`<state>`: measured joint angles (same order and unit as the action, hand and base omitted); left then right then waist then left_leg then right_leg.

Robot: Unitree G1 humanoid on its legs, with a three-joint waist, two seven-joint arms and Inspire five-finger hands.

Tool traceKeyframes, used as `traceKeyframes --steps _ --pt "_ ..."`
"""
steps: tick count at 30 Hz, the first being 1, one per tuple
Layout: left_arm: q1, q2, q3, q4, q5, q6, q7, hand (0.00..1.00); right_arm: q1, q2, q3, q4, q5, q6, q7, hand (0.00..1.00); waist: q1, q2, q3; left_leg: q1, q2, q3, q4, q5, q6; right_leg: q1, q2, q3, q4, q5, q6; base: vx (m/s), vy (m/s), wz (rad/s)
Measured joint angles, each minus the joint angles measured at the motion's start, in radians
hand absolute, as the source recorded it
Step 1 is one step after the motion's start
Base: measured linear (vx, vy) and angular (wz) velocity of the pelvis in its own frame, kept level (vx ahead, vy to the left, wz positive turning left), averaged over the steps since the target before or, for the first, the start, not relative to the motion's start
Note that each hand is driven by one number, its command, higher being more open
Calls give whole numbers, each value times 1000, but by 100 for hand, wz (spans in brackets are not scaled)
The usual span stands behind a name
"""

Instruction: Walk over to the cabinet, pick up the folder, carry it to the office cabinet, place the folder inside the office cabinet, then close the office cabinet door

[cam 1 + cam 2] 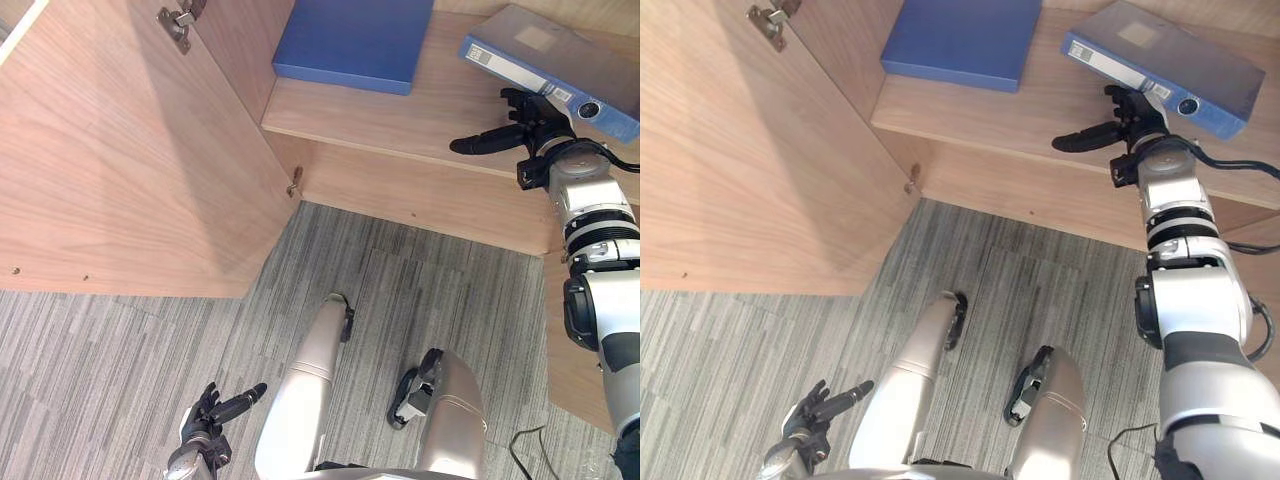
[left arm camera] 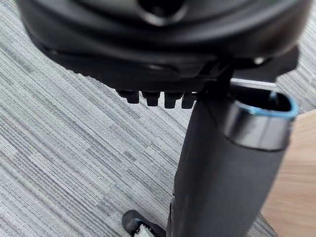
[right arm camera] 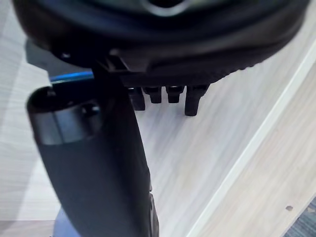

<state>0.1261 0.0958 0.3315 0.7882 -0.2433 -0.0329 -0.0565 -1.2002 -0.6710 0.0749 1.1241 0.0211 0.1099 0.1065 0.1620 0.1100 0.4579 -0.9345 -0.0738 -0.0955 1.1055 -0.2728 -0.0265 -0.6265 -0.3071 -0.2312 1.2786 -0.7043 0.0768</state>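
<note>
1. The cabinet door [image 1: 120, 150] stands wide open on the left. Its pale wood inner face is turned up to the head camera, and a metal hinge [image 1: 178, 22] sits at its top edge.
2. Low on the left, the left hand [image 1: 210, 412] hangs over the grey striped carpet [image 1: 100, 350], well apart from the cabinet. Its fingers are released, with one pointing out straight, and it holds nothing. In the left wrist view the thumb [image 2: 222, 168] sticks out over the same carpet.
3. In the middle at the top, a flat blue case [image 1: 355, 40] lies on the wooden shelf [image 1: 400, 115], near the inner side wall of the cabinet.
4. To the right of the case, and apart from it, the folder [image 1: 560, 70] lies on the same shelf. It is blue, with a label and a round ring hole on its spine, and it is turned at an angle to the shelf's front edge.
5. On the right, the right hand [image 1: 535, 130] reaches over the shelf's front edge, just below the spine of the folder. Its thumb [image 1: 485, 143] stretches sideways toward the case, and its fingers [image 1: 520, 100] point up toward the folder and are not closed around it. I cannot tell whether the fingertips touch the spine.
</note>
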Motion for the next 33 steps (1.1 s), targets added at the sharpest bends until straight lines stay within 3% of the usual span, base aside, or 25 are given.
traceKeyframes --steps 13,21,27,31,33 --pt "0 -2 36 -2 -4 -5 -15 100 -23 -160 -9 -56 -31 -37 -1 100 7 1 -1 -135 37 65 56 -9 28 -191 13 94 73 8 12 -8 15 -13" --pt "-2 -22 41 16 -3 -10 -17 100 -2 -186 39 -84 -147 -47 -2 100 -4 0 0 -135 51 71 56 -10 28 -197 27 103 68 19 12 -32 -6 -6" --pt "-4 -26 40 24 -2 -22 -17 100 86 -165 216 -200 -124 -85 19 100 -20 -25 6 -74 76 78 30 -12 25 -149 48 106 34 32 12 -27 -33 -14" --pt "-4 -21 38 21 0 -34 -18 100 178 -139 359 -320 -139 -99 112 100 -35 -55 -4 -27 107 89 6 -16 17 -118 70 109 -1 48 10 -33 -25 -25" --pt "-7 -20 37 20 0 -40 -23 100 202 -134 387 -359 -147 -123 121 100 -42 -56 -5 -22 120 89 6 -17 15 -114 84 108 -10 57 8 -20 8 -18"
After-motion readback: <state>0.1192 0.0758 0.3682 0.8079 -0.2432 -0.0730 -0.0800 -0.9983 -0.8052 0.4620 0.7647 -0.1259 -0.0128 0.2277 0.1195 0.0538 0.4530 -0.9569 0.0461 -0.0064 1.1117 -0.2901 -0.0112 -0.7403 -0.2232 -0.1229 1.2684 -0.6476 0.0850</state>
